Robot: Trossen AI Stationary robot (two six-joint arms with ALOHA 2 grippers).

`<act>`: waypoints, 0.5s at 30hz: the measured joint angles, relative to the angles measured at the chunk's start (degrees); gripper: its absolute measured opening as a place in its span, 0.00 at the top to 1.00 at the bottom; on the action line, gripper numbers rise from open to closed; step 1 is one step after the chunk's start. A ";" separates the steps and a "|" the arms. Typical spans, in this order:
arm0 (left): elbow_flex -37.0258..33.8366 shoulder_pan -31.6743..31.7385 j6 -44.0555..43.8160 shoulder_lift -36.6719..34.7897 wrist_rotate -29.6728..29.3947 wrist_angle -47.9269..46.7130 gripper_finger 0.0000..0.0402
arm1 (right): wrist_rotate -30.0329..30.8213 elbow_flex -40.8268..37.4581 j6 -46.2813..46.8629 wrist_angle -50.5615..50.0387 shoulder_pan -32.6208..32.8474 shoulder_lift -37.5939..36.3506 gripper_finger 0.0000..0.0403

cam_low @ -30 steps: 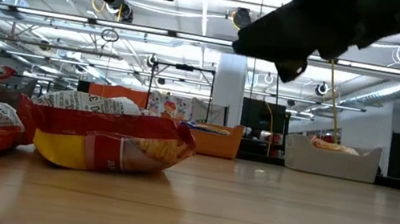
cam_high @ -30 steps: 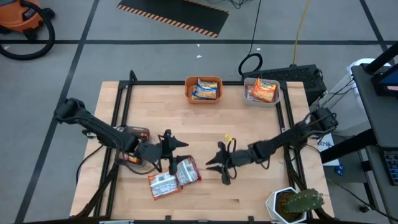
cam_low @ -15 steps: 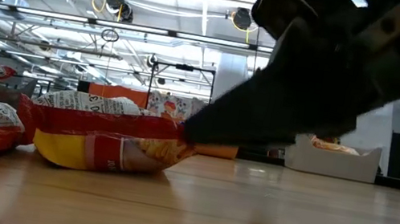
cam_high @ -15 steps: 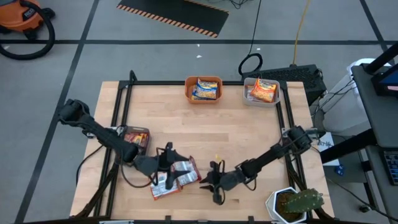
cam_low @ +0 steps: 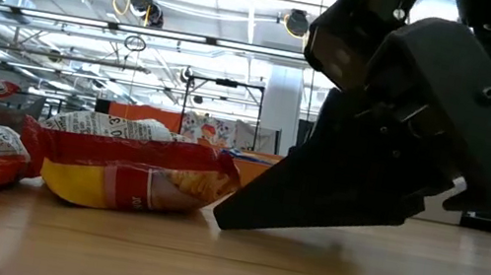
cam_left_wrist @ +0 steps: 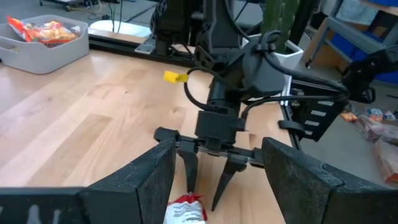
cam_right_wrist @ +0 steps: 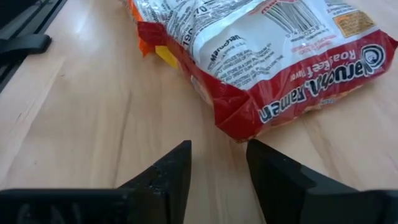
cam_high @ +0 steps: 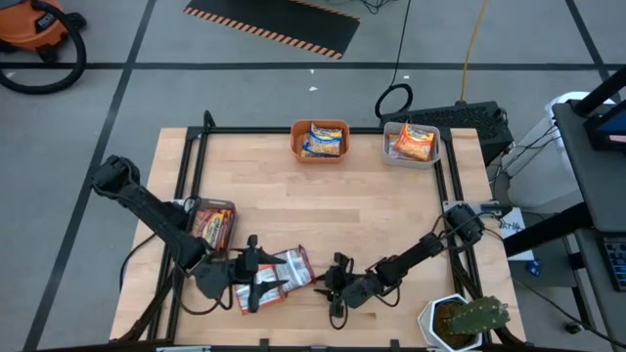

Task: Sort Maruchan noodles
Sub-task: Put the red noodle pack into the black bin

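Overhead down, low level, wrists close forward

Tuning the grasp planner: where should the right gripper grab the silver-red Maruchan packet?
Probably the crimped red end seam of the silver-red packet, which lies flat with that thin edge facing the open right gripper. Come in low along the table, one finger sliding under the seam.

An orange bin [cam_high: 320,127] and a grey bin [cam_high: 388,150] sit at the table's [cam_high: 323,200] far edge, a potted cactus [cam_high: 476,318] near one corner.

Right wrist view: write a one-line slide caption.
Right claw, open, low over the wooden table, facing the corner of a silver-red Maruchan ramen packet.
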 joint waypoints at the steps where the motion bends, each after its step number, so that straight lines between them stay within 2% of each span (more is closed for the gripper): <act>1: 0.00 -0.48 -0.02 0.00 -0.44 0.04 0.39 | 0.89 0.00 0.08 0.03 0.00 0.26 0.62; 15: 0.00 -1.55 0.07 0.00 -3.13 -2.07 0.39 | 1.31 -0.15 -2.39 4.13 -2.08 0.76 0.63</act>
